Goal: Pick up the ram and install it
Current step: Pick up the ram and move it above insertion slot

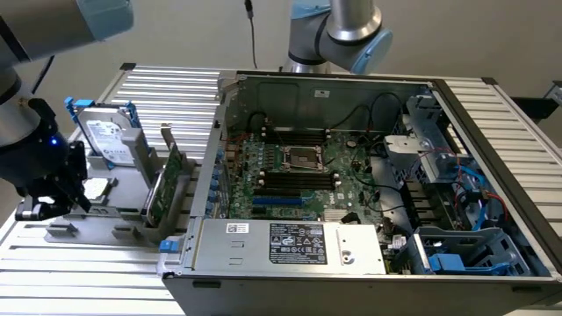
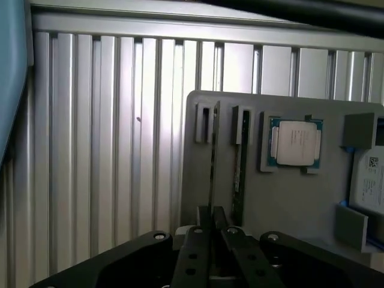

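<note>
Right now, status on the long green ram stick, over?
Black gripper shut on long thin ram stick, edge-on above grey plastic holder. Second green board close beside, in next slot.

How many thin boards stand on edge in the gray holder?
1 in the gray holder. The first board stands in the slot nearest the square chip; the second board is held in the gripper, out of its slot. Others may be hidden.

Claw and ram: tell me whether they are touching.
Touching. The wrist view shows the claw closed on the edge-on ram, whose thin edge runs straight into its grip with no gap.
</note>
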Action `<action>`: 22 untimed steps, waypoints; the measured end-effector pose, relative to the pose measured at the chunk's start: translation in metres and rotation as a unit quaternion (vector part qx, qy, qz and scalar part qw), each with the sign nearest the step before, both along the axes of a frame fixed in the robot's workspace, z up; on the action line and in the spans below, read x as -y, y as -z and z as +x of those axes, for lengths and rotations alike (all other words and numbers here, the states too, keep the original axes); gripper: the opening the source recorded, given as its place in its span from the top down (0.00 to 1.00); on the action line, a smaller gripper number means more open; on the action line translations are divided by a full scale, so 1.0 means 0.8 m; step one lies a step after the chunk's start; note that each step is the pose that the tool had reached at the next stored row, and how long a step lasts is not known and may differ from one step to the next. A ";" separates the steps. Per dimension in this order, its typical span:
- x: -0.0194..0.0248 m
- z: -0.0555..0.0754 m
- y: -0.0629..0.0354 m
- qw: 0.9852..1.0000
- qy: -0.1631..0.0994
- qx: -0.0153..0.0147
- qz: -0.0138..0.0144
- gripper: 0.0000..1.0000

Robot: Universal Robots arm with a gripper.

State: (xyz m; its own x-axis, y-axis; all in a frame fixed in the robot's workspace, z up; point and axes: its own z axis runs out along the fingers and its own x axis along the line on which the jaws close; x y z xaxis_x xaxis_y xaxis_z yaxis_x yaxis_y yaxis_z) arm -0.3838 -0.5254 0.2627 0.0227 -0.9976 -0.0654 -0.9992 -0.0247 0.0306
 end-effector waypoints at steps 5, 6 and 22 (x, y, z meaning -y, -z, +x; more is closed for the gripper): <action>-0.0001 0.010 -0.022 1.000 0.000 0.000 0.003 0.86; -0.0001 0.015 -0.027 1.000 -0.001 0.000 0.004 0.86; -0.0001 0.097 -0.104 1.000 -0.004 -0.002 0.017 0.86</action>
